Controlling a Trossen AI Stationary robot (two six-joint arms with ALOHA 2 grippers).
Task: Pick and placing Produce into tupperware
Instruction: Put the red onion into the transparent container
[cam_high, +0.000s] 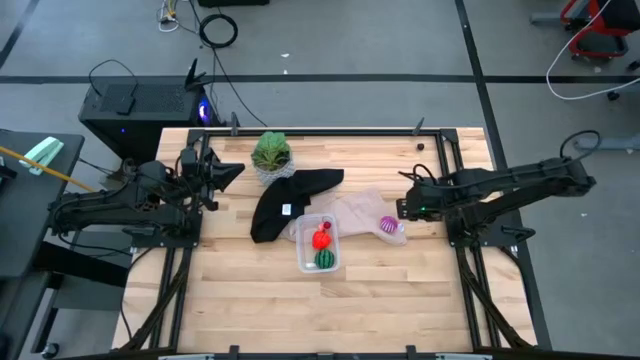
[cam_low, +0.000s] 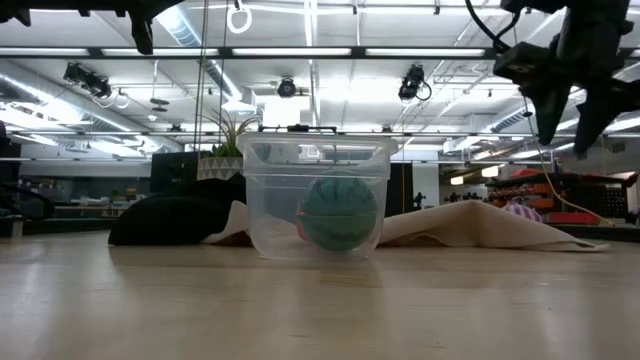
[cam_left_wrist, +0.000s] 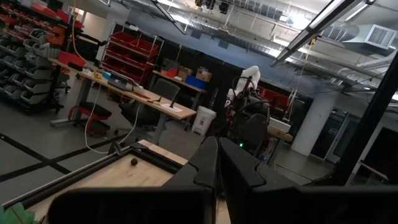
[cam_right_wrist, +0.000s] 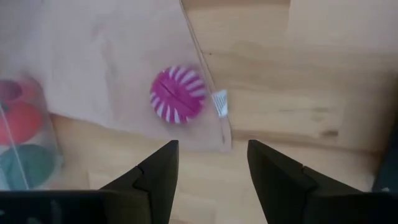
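Note:
The clear tupperware (cam_high: 319, 243) stands near the table's middle, with a red fruit (cam_high: 321, 238) and a green melon-like fruit (cam_high: 326, 259) inside it. In the low view the tupperware (cam_low: 318, 200) shows the green fruit (cam_low: 340, 213) through its wall. A magenta striped fruit (cam_right_wrist: 178, 94) lies on the beige cloth (cam_high: 362, 210), to the right of the tub. My right gripper (cam_right_wrist: 211, 168) hovers open above the cloth's edge, close to the magenta fruit (cam_high: 388, 225) and touching nothing. My left gripper (cam_high: 235, 170) waits shut at the far left. The pinkish fruit shows plainly.
A black cloth (cam_high: 285, 200) lies to the left of the beige cloth, partly behind the tub. A leafy green plant (cam_high: 271, 152) stands near the far edge. Bare wood stretches along the near side of the table (cam_high: 330, 310).

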